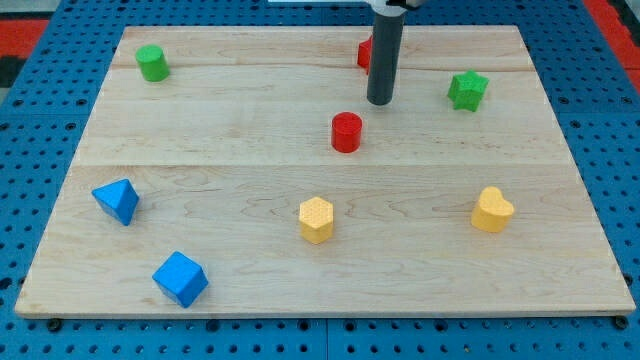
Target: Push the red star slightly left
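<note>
**Operator:** Red star [364, 53]: only a sliver of it shows, a red edge poking out on the view's left side of my rod [385, 50], up near the top edge of the surface [250, 150]. The rod hides most of it, so I can't make out its points from here.

**Colleague:** Where is your tip?

**Operator:** My tip [380, 102] sits on the wood below the star and a touch to the view's right, apart from it. It is just above and right of the red cylinder [346, 132], not touching that either.

**Colleague:** Pincer open or closed?

**Operator:** There is no pincer in view, only the straight dark rod.

**Colleague:** And the rest?

**Operator:** A green star [467, 90] lies to the view's right of the rod, a green cylinder [152, 63] at top left. A yellow hexagon block [316, 219] is near bottom centre, a yellow heart [491, 210] at right. Two blue blocks sit at bottom left: a blue pyramid-like one [117, 200] and a blue cube [180, 278] below it.
</note>
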{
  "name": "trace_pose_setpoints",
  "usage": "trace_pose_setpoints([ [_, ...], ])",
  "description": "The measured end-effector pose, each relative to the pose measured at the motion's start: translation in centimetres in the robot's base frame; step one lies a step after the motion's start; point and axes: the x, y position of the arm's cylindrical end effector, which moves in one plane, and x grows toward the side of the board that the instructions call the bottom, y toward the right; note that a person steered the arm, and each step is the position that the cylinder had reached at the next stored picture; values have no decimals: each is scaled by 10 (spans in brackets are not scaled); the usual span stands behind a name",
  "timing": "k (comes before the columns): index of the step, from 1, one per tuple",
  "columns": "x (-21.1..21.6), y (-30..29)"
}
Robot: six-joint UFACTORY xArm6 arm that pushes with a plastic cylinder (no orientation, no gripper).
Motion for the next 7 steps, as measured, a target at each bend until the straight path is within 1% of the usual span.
trace_pose_setpoints([
  [1,1,21],
  [2,-25,23],
  [3,-40,45],
  [4,-64,71],
  [5,-93,54],
  [7,-92,-31],
])
